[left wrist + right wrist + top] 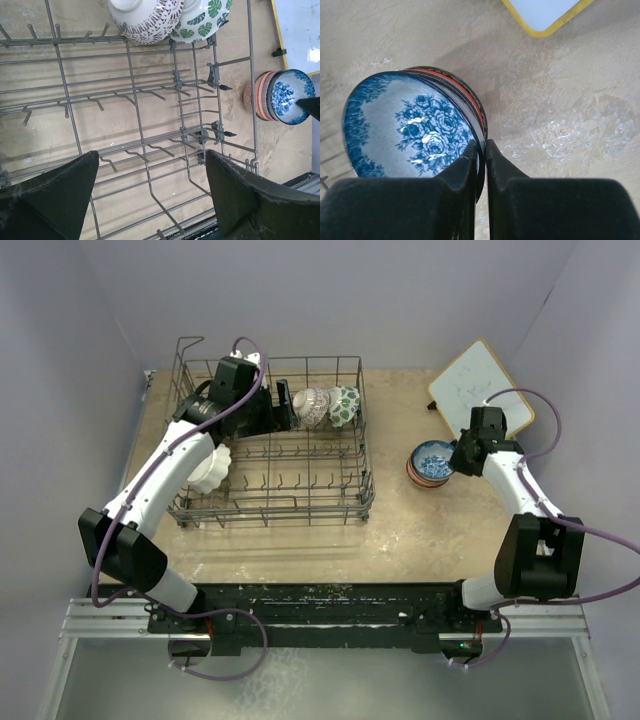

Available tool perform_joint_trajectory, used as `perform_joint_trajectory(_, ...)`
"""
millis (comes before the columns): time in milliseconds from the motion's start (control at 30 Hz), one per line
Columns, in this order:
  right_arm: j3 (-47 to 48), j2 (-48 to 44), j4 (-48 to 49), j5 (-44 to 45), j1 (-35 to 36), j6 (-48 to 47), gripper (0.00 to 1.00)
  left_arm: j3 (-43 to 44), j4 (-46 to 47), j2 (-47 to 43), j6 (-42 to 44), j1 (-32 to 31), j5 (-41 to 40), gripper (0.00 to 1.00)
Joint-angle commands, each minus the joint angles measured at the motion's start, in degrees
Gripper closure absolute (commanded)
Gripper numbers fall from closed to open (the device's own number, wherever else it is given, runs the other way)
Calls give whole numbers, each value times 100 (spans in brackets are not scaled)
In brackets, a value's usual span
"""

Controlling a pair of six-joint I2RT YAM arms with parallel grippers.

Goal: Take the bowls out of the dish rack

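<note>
The dark wire dish rack [352, 476] stands left of centre. At its back lean a grey-purple patterned bowl [311, 406] and a green-white leaf bowl [344, 404], and a white scalloped bowl [210, 468] sits at its left side. My left gripper [284, 408] is open and empty above the rack, just left of the grey-purple bowl [150, 20]. My right gripper [482, 150] is shut on the rim of a blue floral bowl [405, 130]. That bowl rests in a red-orange bowl [472, 97] on the table right of the rack [140, 115].
A white board with a yellow edge [480, 385] leans at the back right, behind the stacked bowls. The rack's upright prongs and its right wall [250, 100] lie between my left gripper [152, 195] and the stack.
</note>
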Motion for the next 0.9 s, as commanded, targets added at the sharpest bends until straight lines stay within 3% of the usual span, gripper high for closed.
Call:
perform_joint_trajectory(0,268,34,285,8,85,44,87,-38,209,-122,110,12,-69,10)
perform_joint_trajectory(267,358,33,133,-49,137,67,59,-110,200,-185,108,18,-69,10)
perform_joint_trajectory(367,422,-95,-73,227,138,67,57,-102,230,-171,118,17,-58,10)
perform_joint_trajectory(467,362,-265,-244,226,136,107,62,-40,220,-97,200,11,-143,10)
perform_joint_trajectory(667,50,-323,43,200,136,146,83,398,88,230,449,-205,-384,9)
perform_joint_trajectory(867,51,-133,121,49,137,160,90,776,-13,519,505,-348,-398,8)
